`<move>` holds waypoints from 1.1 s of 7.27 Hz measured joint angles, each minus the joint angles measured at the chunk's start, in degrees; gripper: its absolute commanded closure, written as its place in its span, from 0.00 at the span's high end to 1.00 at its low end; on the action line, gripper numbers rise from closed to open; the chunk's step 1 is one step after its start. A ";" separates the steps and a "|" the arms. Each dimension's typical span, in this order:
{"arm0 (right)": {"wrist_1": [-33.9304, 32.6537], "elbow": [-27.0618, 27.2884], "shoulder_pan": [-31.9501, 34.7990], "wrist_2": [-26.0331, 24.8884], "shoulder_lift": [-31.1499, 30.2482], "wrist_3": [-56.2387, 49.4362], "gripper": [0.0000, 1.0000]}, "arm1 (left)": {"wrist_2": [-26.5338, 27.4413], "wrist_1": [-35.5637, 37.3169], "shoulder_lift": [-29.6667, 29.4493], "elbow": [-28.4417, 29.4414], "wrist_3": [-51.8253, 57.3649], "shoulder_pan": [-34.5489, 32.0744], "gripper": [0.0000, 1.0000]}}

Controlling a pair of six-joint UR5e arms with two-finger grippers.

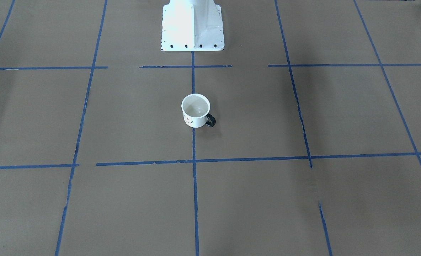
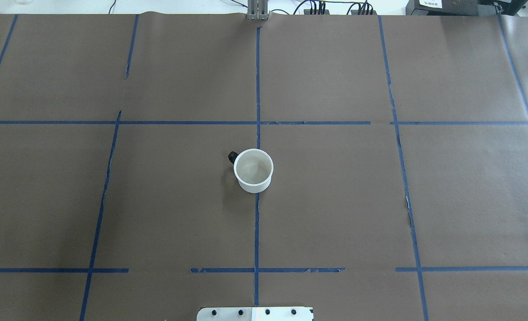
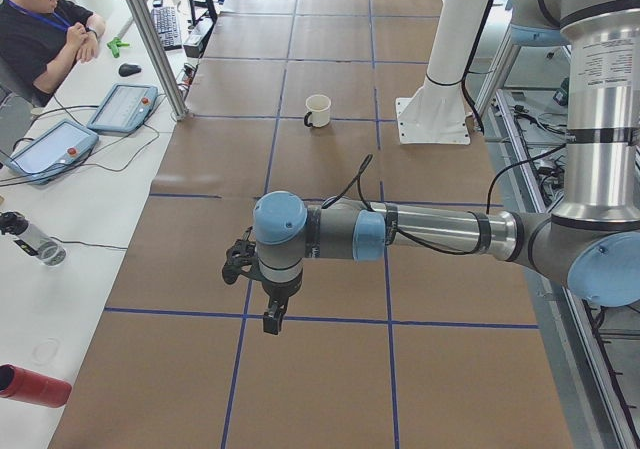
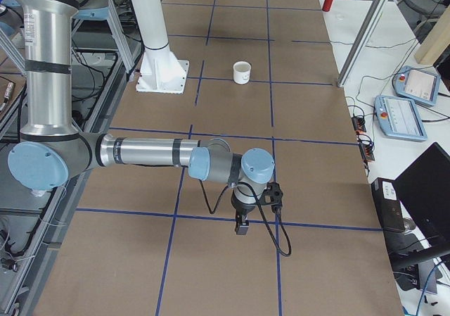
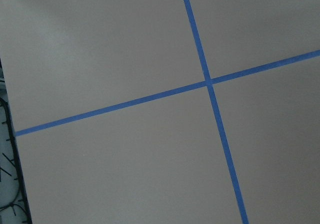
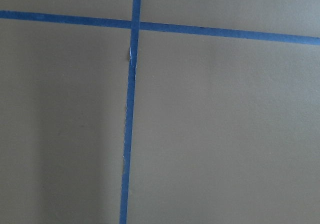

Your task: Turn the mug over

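The small white mug [image 1: 195, 111] stands upright, mouth up, near the table's middle on a blue tape line. Its smiley face looks away from the robot and its black handle [image 1: 211, 120] points to the robot's left. It also shows in the overhead view [image 2: 253, 171], the left side view [image 3: 318, 110] and the right side view [image 4: 242, 72]. My left gripper [image 3: 271, 325] hangs over the table far to the mug's left. My right gripper [image 4: 241, 229] hangs far to its right. Both show only in side views, so I cannot tell whether they are open or shut. The wrist views show only paper and tape, and in the left one also the table's edge and cables beyond it.
The white robot pedestal [image 1: 192, 25] stands at the table's robot-side edge behind the mug. Brown paper with blue tape lines [image 2: 257, 232] covers the table. An operator [image 3: 40, 29], teach pendants [image 3: 125, 106] and a red bottle [image 3: 30, 384] are on the operators' side.
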 measured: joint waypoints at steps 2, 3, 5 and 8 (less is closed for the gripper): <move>0.00 0.00 0.00 0.00 0.00 0.00 1.00 | -0.19 -1.88 0.39 -0.10 -7.40 0.02 1.00; 0.00 0.00 0.00 0.00 0.00 0.00 1.00 | -0.20 -4.02 1.04 -0.04 -8.96 0.07 1.00; 0.00 0.00 0.00 0.00 0.00 0.00 1.00 | -0.20 -6.29 1.49 0.07 -9.68 0.24 1.00; 0.00 0.00 0.00 0.00 0.00 0.00 1.00 | -0.56 -6.68 1.57 -0.25 -9.55 0.47 1.00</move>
